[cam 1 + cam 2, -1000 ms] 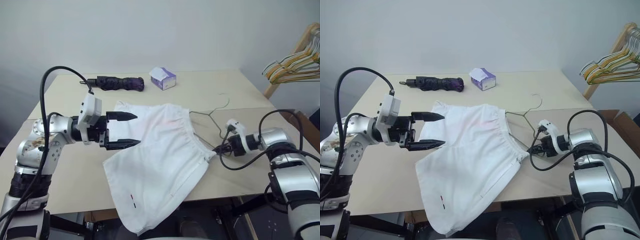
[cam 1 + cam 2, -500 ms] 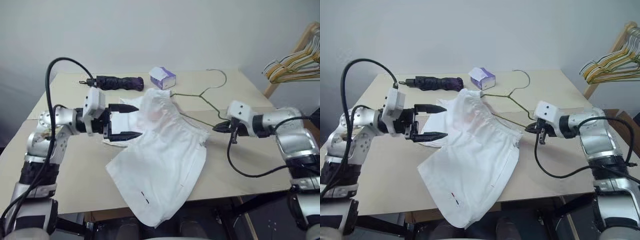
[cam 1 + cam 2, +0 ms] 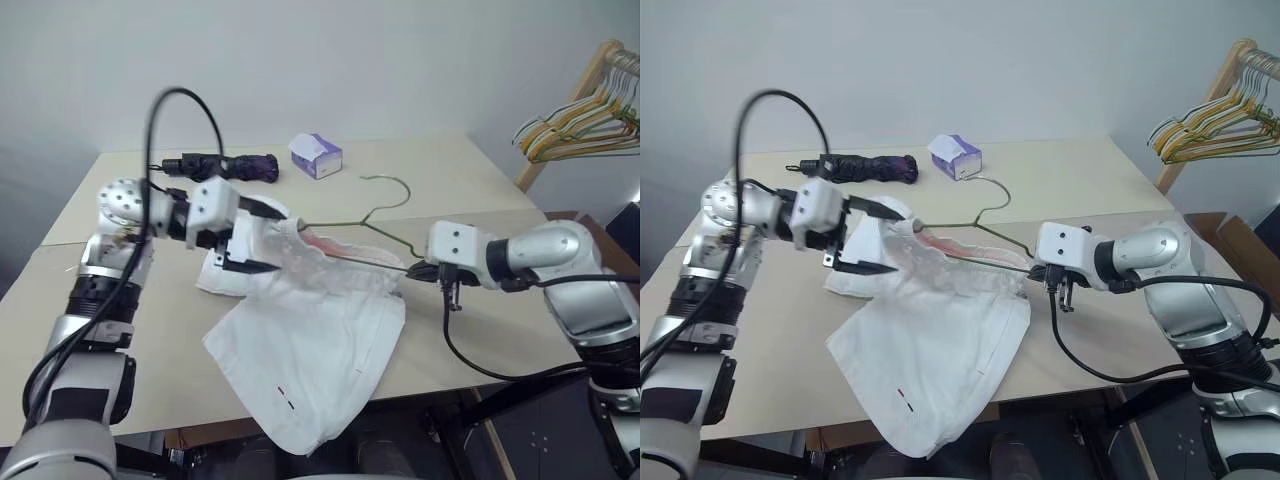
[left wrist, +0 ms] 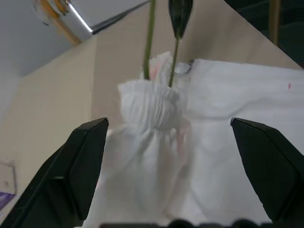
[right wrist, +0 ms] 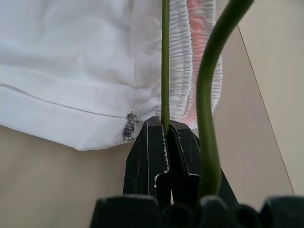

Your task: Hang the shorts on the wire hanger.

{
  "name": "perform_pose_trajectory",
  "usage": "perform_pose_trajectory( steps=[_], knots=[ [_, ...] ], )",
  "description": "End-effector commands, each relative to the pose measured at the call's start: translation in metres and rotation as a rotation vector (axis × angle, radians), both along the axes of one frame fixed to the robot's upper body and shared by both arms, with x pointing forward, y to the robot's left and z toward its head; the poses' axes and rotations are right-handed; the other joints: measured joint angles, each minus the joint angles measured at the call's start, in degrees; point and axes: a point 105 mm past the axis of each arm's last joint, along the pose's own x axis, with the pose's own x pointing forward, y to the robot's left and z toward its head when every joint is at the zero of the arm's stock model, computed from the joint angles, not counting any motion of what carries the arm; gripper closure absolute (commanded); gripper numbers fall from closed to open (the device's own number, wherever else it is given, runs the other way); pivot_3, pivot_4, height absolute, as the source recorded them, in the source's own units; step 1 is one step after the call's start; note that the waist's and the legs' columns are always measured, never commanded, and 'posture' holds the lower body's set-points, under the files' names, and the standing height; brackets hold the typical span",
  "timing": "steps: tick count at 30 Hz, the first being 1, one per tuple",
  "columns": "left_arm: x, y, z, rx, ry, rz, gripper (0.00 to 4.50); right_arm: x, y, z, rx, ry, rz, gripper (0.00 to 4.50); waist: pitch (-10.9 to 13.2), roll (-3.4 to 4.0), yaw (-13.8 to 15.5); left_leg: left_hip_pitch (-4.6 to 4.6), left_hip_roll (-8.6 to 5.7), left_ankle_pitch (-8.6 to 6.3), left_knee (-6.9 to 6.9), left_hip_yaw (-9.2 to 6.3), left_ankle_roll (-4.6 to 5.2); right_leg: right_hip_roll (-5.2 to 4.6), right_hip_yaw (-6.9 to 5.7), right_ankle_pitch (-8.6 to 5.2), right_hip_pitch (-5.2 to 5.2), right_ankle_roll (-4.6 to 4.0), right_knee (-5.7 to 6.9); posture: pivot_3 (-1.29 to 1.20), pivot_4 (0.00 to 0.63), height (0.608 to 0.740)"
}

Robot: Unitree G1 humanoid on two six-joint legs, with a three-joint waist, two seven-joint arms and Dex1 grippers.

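While right hand (image 3: 415,270) pinches wire hanger (image 3: 345,221), shorts (image 3: 310,330) drape beneath.

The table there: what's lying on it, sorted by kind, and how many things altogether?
Shorts, white: 1
Wire hanger, olive-grey, pinched in the right gripper: 1
Folded umbrella, dark purple: 1
Tissue box, purple and white: 1
Total: 4
The hangers on the rack beside the table are not counted.
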Motion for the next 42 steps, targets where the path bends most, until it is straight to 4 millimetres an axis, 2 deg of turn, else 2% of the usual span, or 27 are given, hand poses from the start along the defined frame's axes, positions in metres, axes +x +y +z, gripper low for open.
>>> perform_pose_trajectory(
  steps=[1, 2, 3, 7, 14, 15, 20, 23, 28, 30, 33, 35, 37, 42],
  knots=[
    [0.016, -0.005, -0.008, 0.095, -0.076, 0.031, 0.05, -0.004, 0.007, 0.017, 0.0, -0.038, 0.044, 4.5, 0.0, 0.0, 0.0, -0.01, -0.01, 0.0, 0.0, 0.0, 0.0, -0.01, 0.0, 0.0, 0.0, 0.01, 0.0, -0.09, 0.0, 0.74],
    [0.021, -0.009, -0.01, 0.093, -0.081, 0.047, 0.44, -0.004, 0.008, 0.018, 0.0, -0.038, 0.049, 4.5, 0.0, 0.0, 0.0, -0.03, -0.01, 0.0, 0.01, 0.0, 0.0, -0.01, 0.0, 0.0, 0.0, 0.01, -0.01, -0.09, 0.0, 0.74],
    [0.023, -0.013, -0.011, 0.088, -0.081, 0.052, 0.64, -0.005, 0.01, 0.019, 0.002, -0.037, 0.053, 4.5, 0.0, 0.0, 0.0, -0.04, -0.02, 0.0, 0.03, 0.0, 0.0, -0.01, 0.01, -0.02, 0.0, 0.06, 0.0, -0.09, 0.0, 0.74],
    [0.026, -0.023, -0.011, 0.042, -0.082, 0.04, 1.97, -0.008, 0.014, 0.023, 0.02, -0.026, 0.059, 4.5, 0.0, 0.0, -0.2, -0.24, -0.01, 0.0, 0.04, -0.01, 0.0, -0.02, 0.01, 0.0, -0.19, 0.07, 0.01, -0.09, 0.0, 0.74],
    [0.024, -0.021, -0.01, 0.029, -0.066, 0.028, 4.33, -0.012, 0.014, 0.025, 0.039, -0.002, 0.061, 4.5, 0.0, 0.0, -1.3, -0.58, -0.01, 0.01, 0.07, -0.02, 0.01, -0.01, 0.03, 0.08, -0.6, -0.04, 0.13, -0.11, 0.0, 0.74],
    [0.023, -0.02, -0.01, 0.029, -0.065, 0.026, 4.48, -0.012, 0.014, 0.025, 0.04, -0.001, 0.06, 4.5, 0.0, -0.01, -1.3, -0.64, -0.01, 0.01, 0.08, -0.01, 0.01, -0.01, 0.04, 0.09, -0.68, -0.02, 0.14, -0.11, 0.0, 0.74],
    [0.02, -0.018, -0.005, 0.009, -0.054, 0.017, 4.48, -0.014, 0.014, 0.028, 0.054, -0.002, 0.079, 4.5, 0.0, -0.01, -1.4, -0.72, -0.01, 0.02, 0.08, -0.01, 0.01, 0.01, 0.05, 0.11, -0.77, -0.06, 0.16, -0.11, 0.0, 0.74],
    [0.018, -0.012, 0.001, -0.012, -0.028, 0.023, 4.5, -0.014, 0.006, 0.032, 0.072, -0.011, 0.059, 3.65, 0.0, -0.01, -1.4, -0.73, -0.02, 0.02, 0.09, -0.01, 0.01, 0.0, 0.05, 0.11, -0.77, -0.05, 0.16, -0.11, 0.0, 0.74],
    [0.019, 0.001, 0.006, -0.048, -0.013, 0.086, 4.5, -0.001, -0.032, 0.041, 0.147, -0.051, -0.154, 1.86, 0.0, -0.02, -1.3, -0.74, -0.01, 0.02, 0.09, -0.03, 0.02, -0.01, 0.03, 0.11, -0.76, -0.05, 0.16, -0.1, 0.0, 0.74],
    [0.019, 0.006, 0.008, -0.067, 0.001, 0.114, 4.5, -0.001, -0.053, 0.039, 0.186, -0.055, -0.252, 1.14, 0.0, -0.02, -1.1, -0.73, -0.02, 0.02, 0.09, -0.03, 0.02, -0.01, 0.04, 0.12, -0.75, -0.05, 0.16, -0.09, 0.0, 0.74],
    [0.017, 0.008, 0.009, -0.082, 0.01, 0.131, 4.5, -0.004, -0.063, 0.03, 0.23, -0.034, -0.31, 0.08, 0.0, -0.02, -1.1, -0.72, -0.03, 0.02, 0.09, -0.02, 0.02, -0.02, 0.05, 0.14, -0.73, -0.09, 0.16, -0.09, 0.0, 0.74],
    [0.017, 0.008, 0.009, -0.092, 0.016, 0.14, 4.5, -0.007, -0.064, 0.017, 0.3, 0.007, -0.355, 0.04, 0.0, -0.03, -1.1, -0.71, -0.02, 0.02, 0.09, -0.03, 0.02, 0.0, 0.04, 0.15, -0.73, -0.1, 0.18, -0.09, 0.0, 0.74],
    [0.016, 0.007, 0.009, -0.095, 0.02, 0.143, 4.5, -0.005, -0.057, 0.003, 0.393, 0.042, -0.395, 0.04, -0.1, -0.14, -1.3, -0.66, 0.0, 0.02, 0.09, -0.06, 0.02, 0.03, 0.04, 0.15, -0.68, -0.1, 0.19, -0.09, 0.0, 0.74],
    [0.014, 0.006, 0.009, -0.094, 0.03, 0.142, 4.5, 0.006, -0.021, -0.021, 0.574, 0.108, -0.451, 0.04, -0.2, -0.08, -1.8, -0.61, 0.01, 0.03, 0.09, -0.06, 0.02, 0.07, 0.11, 0.17, -0.67, -0.11, 0.25, -0.08, 0.0, 0.74]
  ],
)
